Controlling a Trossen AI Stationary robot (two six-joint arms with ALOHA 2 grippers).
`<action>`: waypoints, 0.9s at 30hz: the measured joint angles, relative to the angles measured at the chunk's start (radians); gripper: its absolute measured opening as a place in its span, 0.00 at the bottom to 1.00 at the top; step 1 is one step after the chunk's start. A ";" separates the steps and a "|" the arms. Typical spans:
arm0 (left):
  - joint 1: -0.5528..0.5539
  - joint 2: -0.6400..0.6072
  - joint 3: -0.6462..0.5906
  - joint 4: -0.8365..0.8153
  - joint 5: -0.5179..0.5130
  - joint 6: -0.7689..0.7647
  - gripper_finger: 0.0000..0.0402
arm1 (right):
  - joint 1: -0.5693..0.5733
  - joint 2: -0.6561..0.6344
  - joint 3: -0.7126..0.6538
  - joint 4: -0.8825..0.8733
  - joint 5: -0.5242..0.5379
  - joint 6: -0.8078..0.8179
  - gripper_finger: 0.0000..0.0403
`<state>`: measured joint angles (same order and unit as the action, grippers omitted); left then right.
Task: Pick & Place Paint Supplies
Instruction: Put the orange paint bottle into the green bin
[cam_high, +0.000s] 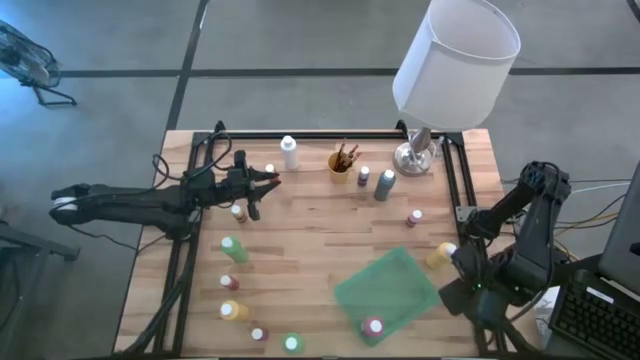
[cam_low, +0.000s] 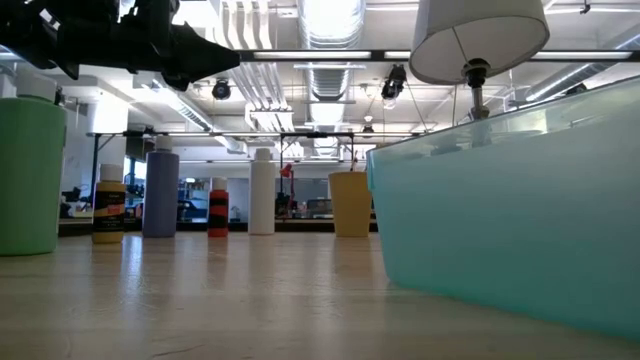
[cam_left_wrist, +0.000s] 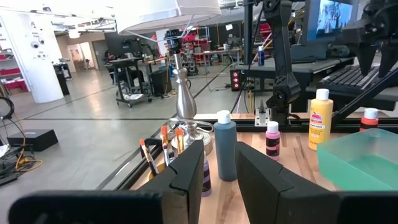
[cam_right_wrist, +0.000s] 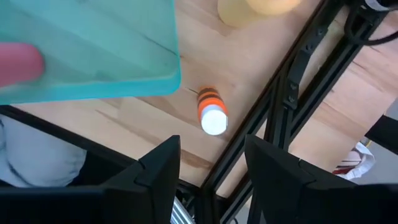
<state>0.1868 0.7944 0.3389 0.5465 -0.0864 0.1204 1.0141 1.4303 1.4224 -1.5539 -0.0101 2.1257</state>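
The paint supplies are spread all round the see-through green plastic tray (cam_high: 400, 275). One small pink bottle with a white cap (cam_high: 373, 326) already sits inside the tray. A small orange-striped bottle with a white cap (cam_right_wrist: 212, 112) stands just beside the tray, near the black metal rail (cam_right_wrist: 280, 93) at the table edge. A yellow bottle (cam_high: 440, 255) is also just beside the tray. A yellow cup of thin brushes (cam_high: 341, 162) and a tall blue bottle (cam_high: 385, 185) stand well apart from it.

My right gripper (cam_right_wrist: 212, 146) hangs over the orange-striped bottle, with its fingers partly open and nothing in them. My left gripper (cam_high: 268, 180) is far from the tray, and its fingers show a small gap with nothing in it.

I think the orange-striped bottle is next. If I come down crooked, a finger could tip it, and it might roll under the rail. A finger could also bump the tray wall and push the tray.
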 joint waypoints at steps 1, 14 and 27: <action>0.000 0.000 0.000 0.000 0.000 0.000 0.24 | 0.009 0.005 -0.003 0.000 0.000 0.016 0.42; 0.001 0.000 0.000 0.000 0.000 0.000 0.24 | 0.049 0.052 -0.110 0.055 -0.067 0.027 0.46; 0.001 0.000 0.000 0.000 0.000 0.014 0.24 | 0.050 0.014 -0.238 0.212 -0.069 0.016 0.40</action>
<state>0.1875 0.7944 0.3389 0.5465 -0.0864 0.1349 1.0645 1.4438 1.1844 -1.3421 -0.0791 2.1421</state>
